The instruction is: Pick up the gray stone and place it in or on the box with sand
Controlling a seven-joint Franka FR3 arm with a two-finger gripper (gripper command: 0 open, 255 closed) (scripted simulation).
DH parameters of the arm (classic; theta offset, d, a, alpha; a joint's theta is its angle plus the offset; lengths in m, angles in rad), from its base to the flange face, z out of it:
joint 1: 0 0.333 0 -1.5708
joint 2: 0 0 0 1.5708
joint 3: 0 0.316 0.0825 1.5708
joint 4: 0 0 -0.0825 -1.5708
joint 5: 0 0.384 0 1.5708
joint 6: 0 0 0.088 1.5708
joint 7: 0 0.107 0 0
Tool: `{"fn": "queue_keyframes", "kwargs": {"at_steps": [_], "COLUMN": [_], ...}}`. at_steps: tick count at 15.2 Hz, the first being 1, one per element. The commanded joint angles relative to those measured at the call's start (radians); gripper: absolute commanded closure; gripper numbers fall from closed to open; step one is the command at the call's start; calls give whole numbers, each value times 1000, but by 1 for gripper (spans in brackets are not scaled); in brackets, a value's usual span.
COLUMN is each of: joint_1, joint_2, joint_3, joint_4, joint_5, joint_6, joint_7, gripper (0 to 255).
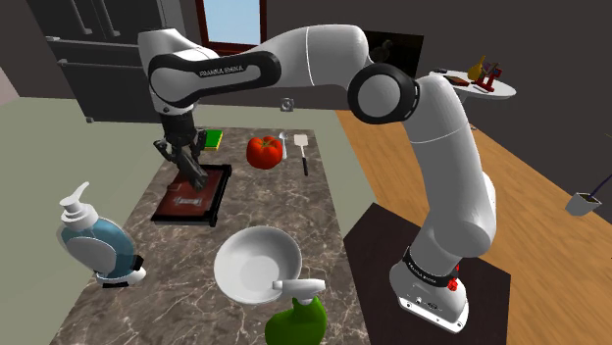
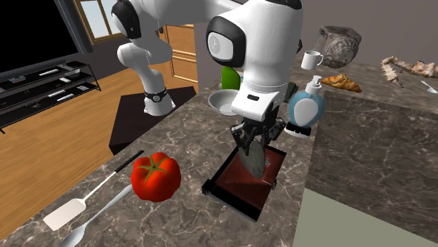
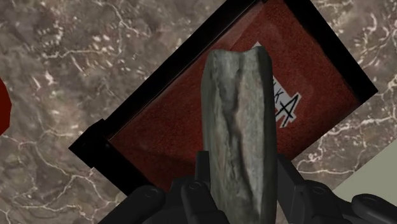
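Holding flat rough grey stone (image 3: 238,127) edge-on in clamped fingers (image 3: 200,184) over black-rimmed red sand box (image 3: 165,75); looks rigid, heavyish, non-slippery, so pinch on broad faces.

Beneath the tool (image 1: 184,160) and its gray stone (image 2: 254,158), the box (image 1: 222,194) lies open-topped, with bare surface (image 1: 294,211) all round. In the shoulder view, the tomato (image 1: 264,152) at upper centre, the white bowl (image 1: 257,263) at lower centre and the soap dispenser (image 1: 93,240) at lower left stand apart from it.
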Motion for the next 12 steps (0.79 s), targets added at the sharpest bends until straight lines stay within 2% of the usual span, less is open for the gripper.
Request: {"fn": "queue_keyframes", "kwargs": {"at_steps": [1, 6, 7, 12], "joint_1": [-1, -1, -1, -1], "joint_2": [-1, -1, 0, -1], "joint_3": [0, 0, 0, 0], "joint_4": [-5, -5, -3, -5], "joint_5": [0, 0, 0, 0], "joint_6": [4, 4, 3, 4], "joint_7": [0, 0, 0, 0], "gripper": [255, 255, 0, 0]}}
